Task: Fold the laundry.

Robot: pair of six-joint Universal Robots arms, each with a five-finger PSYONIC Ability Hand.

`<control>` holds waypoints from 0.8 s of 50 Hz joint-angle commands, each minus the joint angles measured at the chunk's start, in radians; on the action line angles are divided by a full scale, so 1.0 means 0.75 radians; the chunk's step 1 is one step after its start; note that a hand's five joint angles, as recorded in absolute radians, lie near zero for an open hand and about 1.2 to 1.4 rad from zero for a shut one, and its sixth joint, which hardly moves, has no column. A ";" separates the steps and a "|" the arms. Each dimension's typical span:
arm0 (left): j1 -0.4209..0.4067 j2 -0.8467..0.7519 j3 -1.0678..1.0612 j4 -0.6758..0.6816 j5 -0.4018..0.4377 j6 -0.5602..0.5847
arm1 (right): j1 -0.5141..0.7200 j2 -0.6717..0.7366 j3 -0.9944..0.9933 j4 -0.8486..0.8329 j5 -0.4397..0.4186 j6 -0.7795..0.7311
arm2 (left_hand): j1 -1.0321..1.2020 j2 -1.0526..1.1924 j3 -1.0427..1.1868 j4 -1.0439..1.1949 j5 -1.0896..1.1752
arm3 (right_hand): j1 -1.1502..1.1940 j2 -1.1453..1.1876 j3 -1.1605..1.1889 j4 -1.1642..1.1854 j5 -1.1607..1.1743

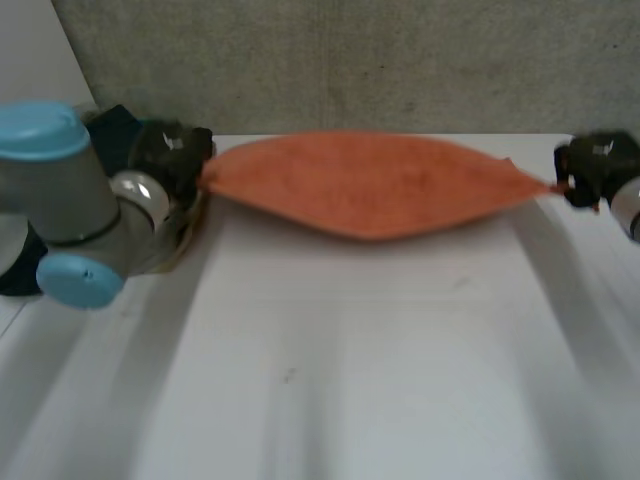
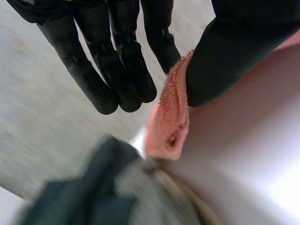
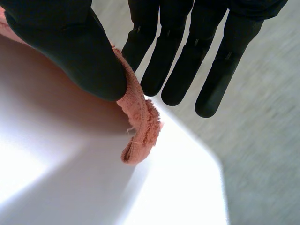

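An orange cloth (image 1: 370,183) hangs stretched between my two hands above the far part of the white table (image 1: 350,360), sagging in the middle. My left hand (image 1: 170,158) pinches the cloth's left corner (image 2: 171,117) between its thumb (image 2: 234,51) and straight fingers (image 2: 117,70). At the other end my right hand (image 1: 597,165) holds the right corner (image 3: 138,126), pressed between its thumb (image 3: 70,51) and straight fingers (image 3: 187,56). A short tip of cloth sticks out below each pinch.
A dark and grey pile of laundry (image 2: 117,192) lies under my left hand at the table's left edge, dark fabric (image 1: 20,270) also showing behind my left arm (image 1: 60,200). A grey wall (image 1: 350,60) stands behind the table.
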 commanded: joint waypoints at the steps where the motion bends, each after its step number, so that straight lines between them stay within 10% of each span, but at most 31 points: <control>1: -0.019 0.123 -0.276 -0.279 -0.057 0.167 | -0.121 -0.085 0.157 0.380 -0.056 -0.219 | 0.333 0.267 0.277 0.265 0.292 | 0.349 0.297 0.277 0.271 0.275; 9: -0.078 0.287 -0.508 -0.715 -0.126 0.270 | -0.323 -0.173 0.175 1.110 -0.081 -0.720 | 0.333 0.267 0.277 0.265 0.292 | 0.349 0.297 0.277 0.271 0.275; 14: -0.097 0.324 -0.502 -0.774 -0.122 0.274 | -0.356 -0.164 0.151 1.196 -0.075 -0.921 | 0.333 0.267 0.277 0.265 0.292 | 0.349 0.297 0.277 0.271 0.275; 40: -0.113 -0.598 0.948 -0.433 -0.251 0.221 | 0.057 0.400 -0.393 -0.176 0.109 -0.203 | 0.333 0.267 0.277 0.265 0.292 | 0.349 0.297 0.277 0.271 0.275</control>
